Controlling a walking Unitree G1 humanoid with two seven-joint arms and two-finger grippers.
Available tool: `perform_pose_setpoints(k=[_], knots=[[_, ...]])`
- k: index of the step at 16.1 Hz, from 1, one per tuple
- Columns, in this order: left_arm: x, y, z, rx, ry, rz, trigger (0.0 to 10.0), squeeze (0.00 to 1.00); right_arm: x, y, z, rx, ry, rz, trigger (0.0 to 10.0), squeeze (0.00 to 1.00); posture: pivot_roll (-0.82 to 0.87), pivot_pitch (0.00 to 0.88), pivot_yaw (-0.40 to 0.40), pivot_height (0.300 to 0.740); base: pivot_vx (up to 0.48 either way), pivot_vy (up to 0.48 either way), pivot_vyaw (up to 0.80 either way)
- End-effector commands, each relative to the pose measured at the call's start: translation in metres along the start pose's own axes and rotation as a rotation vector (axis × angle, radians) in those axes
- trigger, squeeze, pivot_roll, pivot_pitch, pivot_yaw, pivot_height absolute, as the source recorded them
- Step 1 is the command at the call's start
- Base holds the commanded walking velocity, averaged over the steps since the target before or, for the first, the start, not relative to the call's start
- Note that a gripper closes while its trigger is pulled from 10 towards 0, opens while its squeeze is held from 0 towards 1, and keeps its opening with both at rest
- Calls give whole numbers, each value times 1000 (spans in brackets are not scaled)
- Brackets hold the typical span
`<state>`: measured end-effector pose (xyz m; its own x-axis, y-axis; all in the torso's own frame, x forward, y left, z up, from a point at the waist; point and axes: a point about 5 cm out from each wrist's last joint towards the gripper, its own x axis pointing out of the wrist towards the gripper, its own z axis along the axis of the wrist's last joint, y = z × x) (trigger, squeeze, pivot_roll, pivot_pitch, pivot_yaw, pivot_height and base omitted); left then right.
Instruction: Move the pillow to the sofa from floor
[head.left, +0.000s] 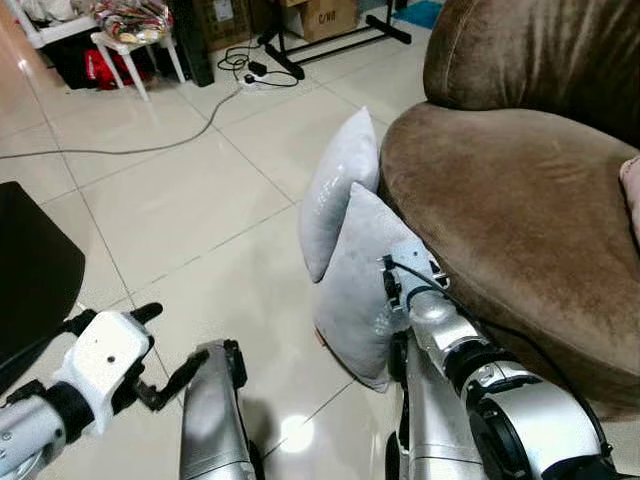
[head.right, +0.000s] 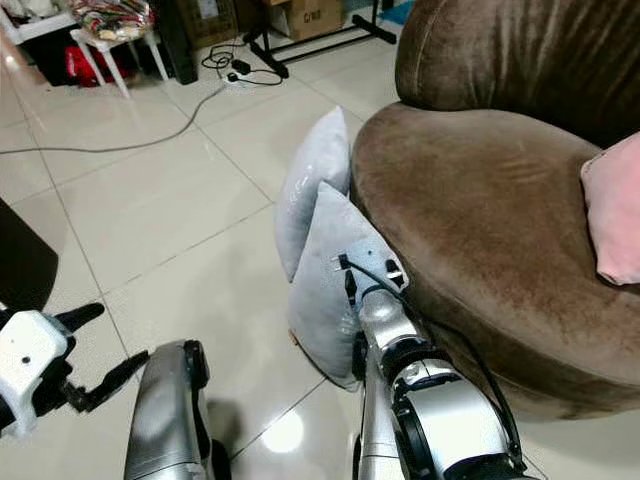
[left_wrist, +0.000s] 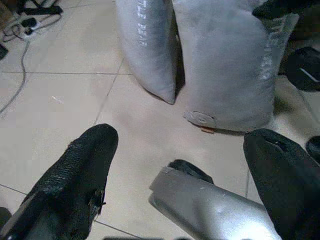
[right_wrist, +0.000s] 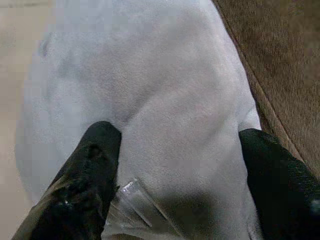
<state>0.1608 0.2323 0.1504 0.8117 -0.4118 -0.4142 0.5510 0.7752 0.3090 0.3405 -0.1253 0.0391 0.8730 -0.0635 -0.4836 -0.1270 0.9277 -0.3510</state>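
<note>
While right gripper straddles near pillow, fingers spread, note pillow stands upright against sofa; left gripper open, farther.

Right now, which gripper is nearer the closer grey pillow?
Right. The right gripper has its open fingers against the near grey pillow by the sofa; the left gripper hangs open over the floor, apart from it.
</note>
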Motion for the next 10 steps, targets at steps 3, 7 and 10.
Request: perform_pose_setpoints(k=[3, 7, 10], knots=[[-6, -5, 2, -9, 16, -56, 10000, 961, -1, 8, -6, 4, 39, 31, 0, 0, 59, 125, 63, 443, 0, 0, 0], [-7, -7, 3, -15, 21, -60, 10000, 961, -2, 12, -4, 6, 23, 47, 0, 0, 58, 124, 61, 443, 0, 0, 0], [-6, -10, 3, -23, 20, -67, 10000, 965, -2, 12, -2, 10, 15, 50, 0, 0, 57, 121, 61, 443, 0, 0, 0]])
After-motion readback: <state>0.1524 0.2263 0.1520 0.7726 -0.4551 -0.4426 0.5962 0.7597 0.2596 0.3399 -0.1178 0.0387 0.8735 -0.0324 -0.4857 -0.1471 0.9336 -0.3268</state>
